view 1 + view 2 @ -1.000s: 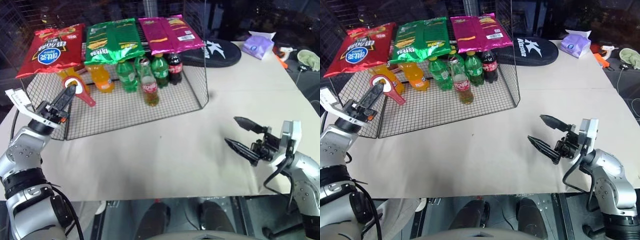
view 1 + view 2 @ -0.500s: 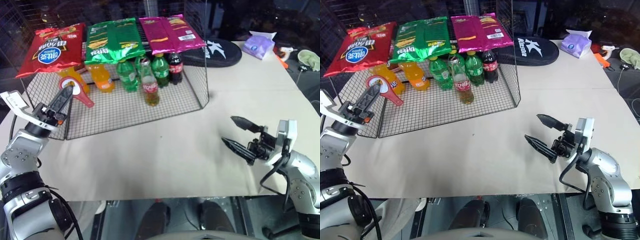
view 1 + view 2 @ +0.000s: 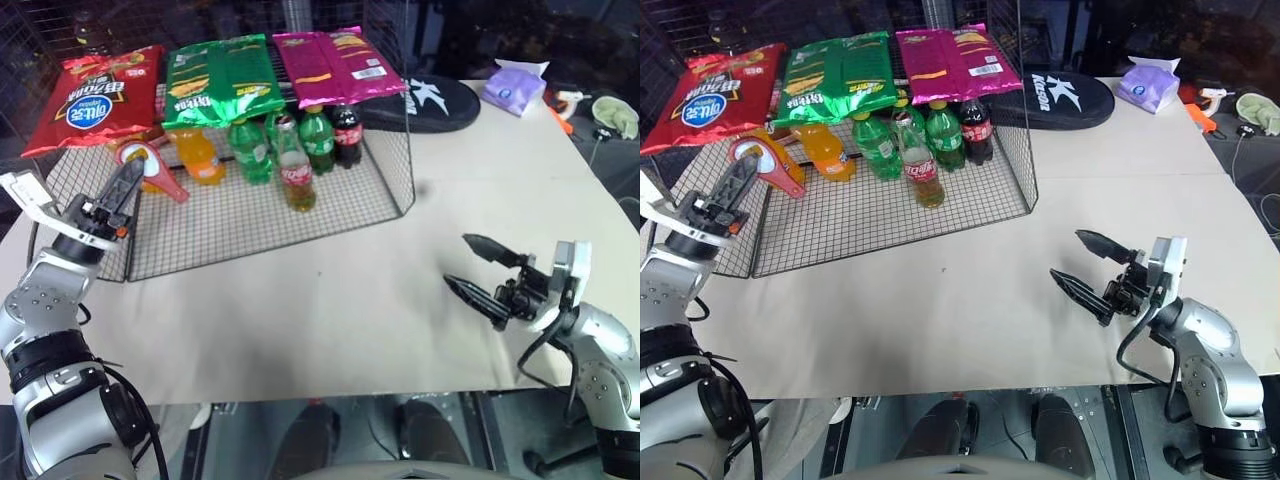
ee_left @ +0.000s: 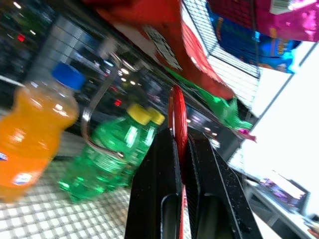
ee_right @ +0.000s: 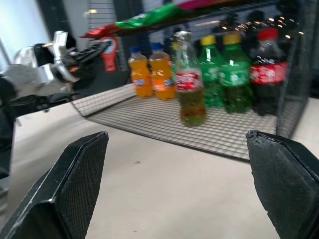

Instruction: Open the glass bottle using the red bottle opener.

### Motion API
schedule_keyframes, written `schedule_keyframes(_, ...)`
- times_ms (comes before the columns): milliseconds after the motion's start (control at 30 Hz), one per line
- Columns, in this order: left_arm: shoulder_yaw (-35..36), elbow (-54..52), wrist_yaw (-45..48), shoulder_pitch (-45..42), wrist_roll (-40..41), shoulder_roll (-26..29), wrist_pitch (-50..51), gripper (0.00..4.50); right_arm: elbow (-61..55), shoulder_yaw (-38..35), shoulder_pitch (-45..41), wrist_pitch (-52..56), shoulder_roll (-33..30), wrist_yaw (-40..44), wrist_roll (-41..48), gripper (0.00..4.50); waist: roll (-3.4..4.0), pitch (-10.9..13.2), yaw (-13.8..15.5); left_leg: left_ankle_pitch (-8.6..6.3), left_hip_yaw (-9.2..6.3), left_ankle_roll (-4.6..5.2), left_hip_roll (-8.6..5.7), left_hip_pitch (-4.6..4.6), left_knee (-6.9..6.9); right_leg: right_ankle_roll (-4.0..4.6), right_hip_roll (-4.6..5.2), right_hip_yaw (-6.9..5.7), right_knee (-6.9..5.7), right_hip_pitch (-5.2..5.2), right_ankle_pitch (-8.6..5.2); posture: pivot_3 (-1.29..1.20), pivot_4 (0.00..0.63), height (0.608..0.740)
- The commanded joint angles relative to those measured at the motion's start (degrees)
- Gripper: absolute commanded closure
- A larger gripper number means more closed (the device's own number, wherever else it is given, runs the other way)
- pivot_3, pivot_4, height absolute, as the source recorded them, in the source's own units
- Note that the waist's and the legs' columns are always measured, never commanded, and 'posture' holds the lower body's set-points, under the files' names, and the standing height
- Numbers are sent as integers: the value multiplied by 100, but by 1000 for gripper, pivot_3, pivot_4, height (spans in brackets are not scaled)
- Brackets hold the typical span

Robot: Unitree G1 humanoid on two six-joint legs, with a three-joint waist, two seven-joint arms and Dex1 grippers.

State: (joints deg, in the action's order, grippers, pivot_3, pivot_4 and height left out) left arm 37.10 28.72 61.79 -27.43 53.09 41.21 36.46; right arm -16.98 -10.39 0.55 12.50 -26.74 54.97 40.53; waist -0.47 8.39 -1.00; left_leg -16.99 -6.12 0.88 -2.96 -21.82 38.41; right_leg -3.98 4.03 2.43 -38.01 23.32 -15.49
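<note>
Clamped between the shut fingers of our left gripper [image 3: 122, 192], the red bottle opener [image 3: 152, 165] sticks up by the wire rack's [image 3: 250, 215] left end. Our right gripper [image 3: 1090, 268] hangs wide open and empty over the table [image 3: 330, 300]. On the rack we count three chip bags [image 3: 222, 78], two orange bottles [image 3: 198, 156], three green bottles [image 3: 250, 150], one cola bottle [image 3: 347, 132] and one glass bottle [image 3: 295, 165], upright in front of the green ones.
</note>
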Motion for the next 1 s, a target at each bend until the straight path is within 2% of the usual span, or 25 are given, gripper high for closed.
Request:
schedule_keyframes(33,-152,-785,248,233,377,-61,575,4472,-224,141,-230,378,-40,-472,-79,0,0,0,-4,0,1,0,1,0,0,0,1,2,0,1,0,0,150,740)
schedule_keyframes(200,-356,-1745,114,497,876,-322,1264,4472,-591,329,-596,1392,0,-1229,306,0,0,0,4,1,1,-2,3,-5,0,0,4,4,-4,7,0,0,150,740)
schedule_keyframes(400,-940,-3052,-742,561,1487,-1452,1610,4472,-932,608,-1120,2752,231,-1972,1290,0,-1,-1,21,1,1,-2,2,-10,5,0,14,5,-3,9,0,0,150,740)
schedule_keyframes(533,-1372,-3440,-1332,536,1580,-2400,1396,4472,-867,919,-1623,3277,543,-2608,1366,0,-4,-2,0,1,2,-2,3,-12,8,1,9,6,-5,10,1,0,150,740)
schedule_keyframes(633,-1717,-3622,-1458,652,1483,-2826,1280,4472,-955,1076,-1860,3662,896,-3021,1692,0,-4,-2,-16,2,9,-3,5,-14,6,1,6,11,-8,14,1,0,150,740)
schedule_keyframes(800,-1908,-3645,-1557,729,1564,-3007,1246,4472,-1048,1158,-1960,3983,1176,-3290,2047,0,-4,-3,-17,3,12,-4,3,-15,6,1,-3,11,-8,14,1,0,150,740)
schedule_keyframes(1000,-1998,-3371,-1441,608,1437,-2917,1156,4472,-1020,1250,-2073,4107,1329,-3372,2186,0,-4,-3,-16,3,11,-3,-1,-15,7,1,-6,9,-8,14,1,0,150,740)
